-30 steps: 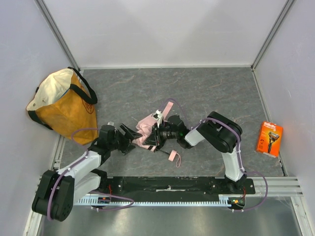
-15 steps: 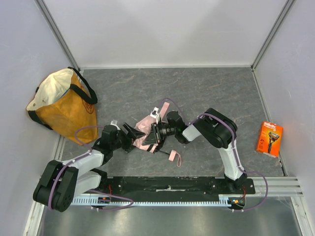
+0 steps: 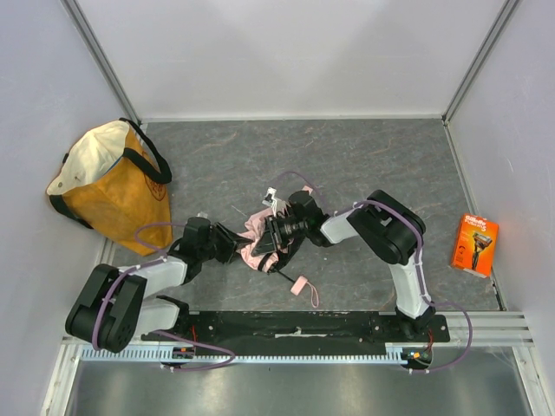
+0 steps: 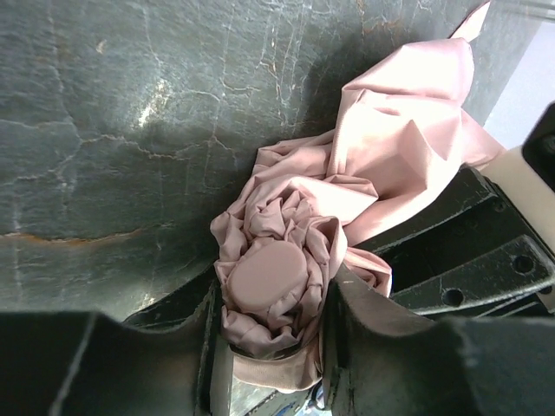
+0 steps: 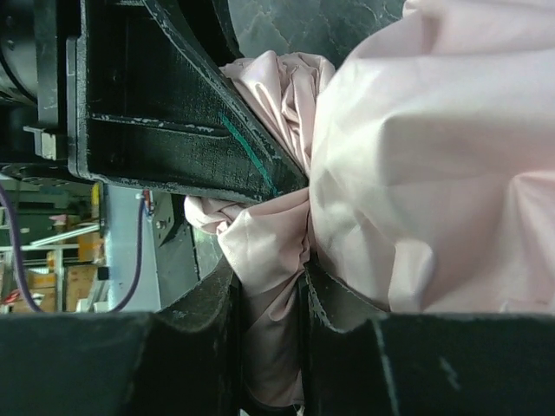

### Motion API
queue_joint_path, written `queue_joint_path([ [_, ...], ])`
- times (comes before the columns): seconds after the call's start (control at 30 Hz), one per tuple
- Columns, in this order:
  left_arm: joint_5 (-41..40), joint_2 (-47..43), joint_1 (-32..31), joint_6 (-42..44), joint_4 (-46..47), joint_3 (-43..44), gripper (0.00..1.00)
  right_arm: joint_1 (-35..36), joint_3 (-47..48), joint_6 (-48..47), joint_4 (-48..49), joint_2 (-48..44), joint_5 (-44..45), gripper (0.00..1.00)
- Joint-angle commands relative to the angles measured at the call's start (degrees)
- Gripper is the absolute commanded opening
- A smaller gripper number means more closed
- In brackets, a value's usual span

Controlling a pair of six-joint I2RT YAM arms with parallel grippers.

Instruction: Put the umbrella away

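Left wrist shows left hand (image 4: 273,299) clamped on umbrella (image 4: 390,147), right hand (image 5: 269,282) likewise.

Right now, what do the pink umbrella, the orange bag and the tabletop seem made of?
Umbrella: thin matte fabric, probably polyester; it creases and bunches softly.
Tote bag: canvas-like cloth, slumping, black strap trim.
Table: dark grey veined sheet, slight sheen, maybe vinyl or laminate.

Grey table (image 3: 347,165) (marbled) carries tote bag (image 3: 108,186), umbrella (image 3: 257,229), orange box (image 3: 473,244).
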Motion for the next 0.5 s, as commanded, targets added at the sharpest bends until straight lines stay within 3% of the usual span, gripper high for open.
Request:
queue_joint_path([
  [0.0, -2.21, 2.76, -0.99, 4.83, -7.15, -0.75, 0.02, 3.49, 0.29, -11.69, -24.09, -1.21, 12.69, 0.20],
  [0.2, -3.09, 2.84, -0.99, 2.54, -18.46, 2.40, 0.02, 8.23, 3.19, -16.09, -33.78, -9.46, 26.75, 0.65],
  [0.33, -2.65, 4.34, -0.90, 2.54, -23.93, 5.74, 0.02, 13.58, 5.56, -19.96, -36.68, -13.17, 35.27, 0.71],
  [0.47, -1.86, 5.13, -0.99, 1.66, -25.34, 6.72, 0.02, 19.48, 9.25, -25.14, -41.34, -13.53, 51.69, 0.72],
])
